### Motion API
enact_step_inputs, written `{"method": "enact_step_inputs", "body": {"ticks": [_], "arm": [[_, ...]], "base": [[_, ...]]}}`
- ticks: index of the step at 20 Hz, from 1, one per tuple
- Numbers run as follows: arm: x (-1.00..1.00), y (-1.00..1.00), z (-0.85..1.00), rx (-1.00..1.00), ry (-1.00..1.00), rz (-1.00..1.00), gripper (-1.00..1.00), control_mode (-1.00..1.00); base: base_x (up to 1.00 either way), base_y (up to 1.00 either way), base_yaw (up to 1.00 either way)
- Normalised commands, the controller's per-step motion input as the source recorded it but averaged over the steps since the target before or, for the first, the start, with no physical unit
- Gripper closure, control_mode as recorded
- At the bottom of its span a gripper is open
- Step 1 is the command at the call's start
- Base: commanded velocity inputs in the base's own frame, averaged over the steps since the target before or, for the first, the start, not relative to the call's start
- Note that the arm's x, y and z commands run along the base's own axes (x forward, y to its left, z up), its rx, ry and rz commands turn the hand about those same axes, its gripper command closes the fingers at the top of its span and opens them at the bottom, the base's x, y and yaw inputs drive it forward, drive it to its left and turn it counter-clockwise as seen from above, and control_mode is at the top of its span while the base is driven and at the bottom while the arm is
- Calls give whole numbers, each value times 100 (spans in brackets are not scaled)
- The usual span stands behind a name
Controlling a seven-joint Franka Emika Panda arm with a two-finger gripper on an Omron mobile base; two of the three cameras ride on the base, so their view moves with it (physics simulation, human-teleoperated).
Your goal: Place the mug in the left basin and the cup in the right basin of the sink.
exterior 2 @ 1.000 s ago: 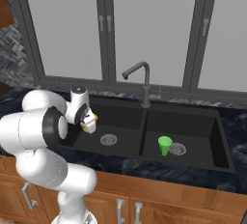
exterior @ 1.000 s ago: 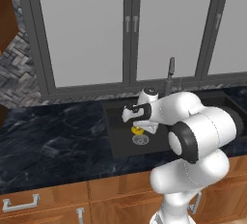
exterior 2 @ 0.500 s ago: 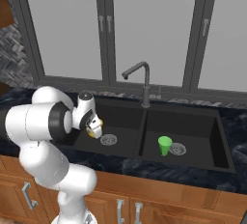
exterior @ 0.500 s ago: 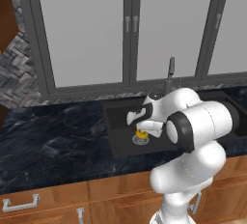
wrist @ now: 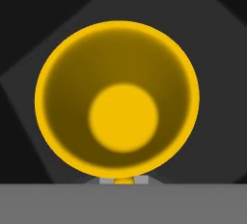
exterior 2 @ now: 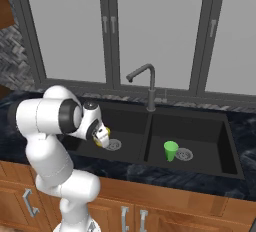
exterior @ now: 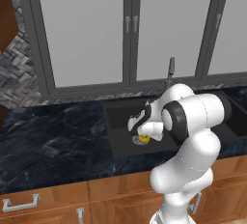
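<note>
My gripper (exterior 2: 101, 137) is shut on the yellow mug (exterior 2: 104, 136), holding it low inside the left basin (exterior 2: 127, 138) of the black sink, just left of its silver drain (exterior 2: 114, 145). From the left side, the mug (exterior: 143, 137) peeks out under the hand, over the left basin (exterior: 119, 121). The hand view looks straight down into the mug (wrist: 118, 102), with the gripper (wrist: 123, 181) at its near rim. The green cup (exterior 2: 171, 151) stands upright in the right basin (exterior 2: 202, 133) beside that basin's drain.
A slim dark faucet (exterior 2: 145, 82) rises behind the ridge between the basins. Dark marble counter (exterior: 53, 141) surrounds the sink, with wooden cabinets (exterior: 43, 201) below and tall windows behind. My bent arm (exterior: 193, 117) hangs over the sink's front edge.
The hand has carried the mug downward and toward the middle of the left basin, closer to the drain. The green cup has not moved.
</note>
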Motion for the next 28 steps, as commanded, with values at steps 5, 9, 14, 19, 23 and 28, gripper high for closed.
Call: {"method": "enact_step_inputs", "body": {"ticks": [5, 9, 14, 19, 23, 28], "arm": [[12, -5, -22, -2, 0, 0, 100, -100], [14, -4, -19, -1, 0, 0, 100, -100], [15, -3, -20, 0, 0, 0, 100, -100], [18, -1, -20, 0, 0, 0, 100, -100], [16, -1, -21, 0, 0, 0, 100, -100], [13, 0, -23, 0, 0, 0, 100, -100]], "base": [[0, 0, 0], [0, 0, 0], [0, 0, 0], [0, 0, 0], [0, 0, 0], [0, 0, 0]]}}
